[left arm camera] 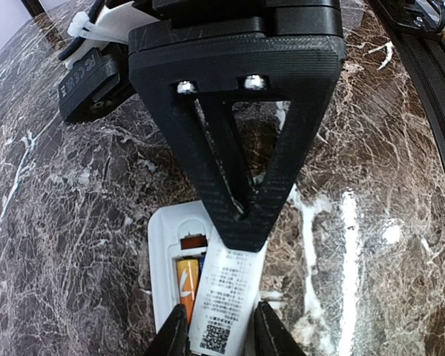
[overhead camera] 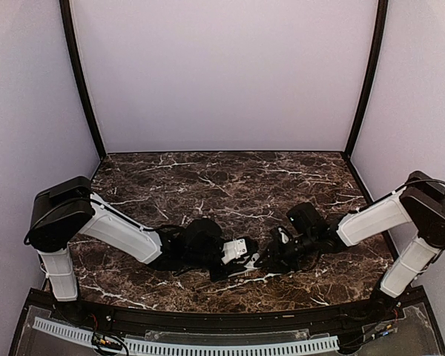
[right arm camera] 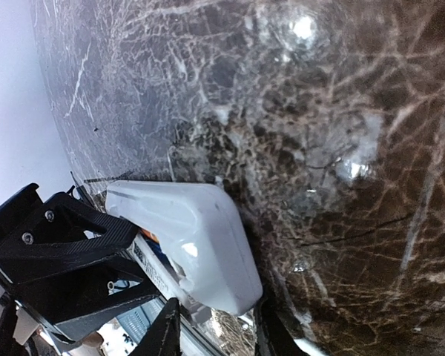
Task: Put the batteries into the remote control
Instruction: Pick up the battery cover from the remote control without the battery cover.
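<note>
Battery bay on back of remote control open, facing up. Orange battery seated in it, printed label just beside. Remote control at front centre of marble table. Left gripper straddles remote control across its width. Right gripper straddles remote control's far end, black fingers at plain white casing; whether clamped, cannot tell.

I work in a robot test booth, like a lab. My dark marble table has plain pale walls on three sides, black poles at its back corners, and a white wire strip with loose wires along its near edge.
</note>
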{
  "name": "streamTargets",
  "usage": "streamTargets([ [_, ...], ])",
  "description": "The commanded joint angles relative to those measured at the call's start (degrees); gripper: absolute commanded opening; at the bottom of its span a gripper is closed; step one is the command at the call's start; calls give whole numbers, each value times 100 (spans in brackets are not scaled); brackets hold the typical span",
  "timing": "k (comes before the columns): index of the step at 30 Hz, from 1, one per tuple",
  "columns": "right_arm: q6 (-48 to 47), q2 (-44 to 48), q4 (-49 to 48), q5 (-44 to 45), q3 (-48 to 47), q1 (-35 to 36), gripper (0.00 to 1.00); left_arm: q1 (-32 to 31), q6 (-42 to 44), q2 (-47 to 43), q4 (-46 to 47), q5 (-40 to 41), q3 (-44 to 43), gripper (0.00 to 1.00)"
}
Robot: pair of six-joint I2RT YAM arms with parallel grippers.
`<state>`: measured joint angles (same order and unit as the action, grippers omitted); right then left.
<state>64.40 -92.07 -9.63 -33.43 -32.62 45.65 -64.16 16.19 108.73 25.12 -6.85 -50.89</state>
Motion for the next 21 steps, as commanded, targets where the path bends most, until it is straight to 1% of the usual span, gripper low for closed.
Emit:
streamTargets([
  [1, 125, -150, -643, -199, 56, 50, 30, -12, 93, -5, -499, 203, 193, 29],
  [12, 73, -168, -1034, -308, 71, 49, 27, -26, 73, 58, -487, 222, 211, 26],
  [21, 27, -187, -1062, -289, 98, 49, 16, -42, 60, 72, -491, 184, 220, 25],
])
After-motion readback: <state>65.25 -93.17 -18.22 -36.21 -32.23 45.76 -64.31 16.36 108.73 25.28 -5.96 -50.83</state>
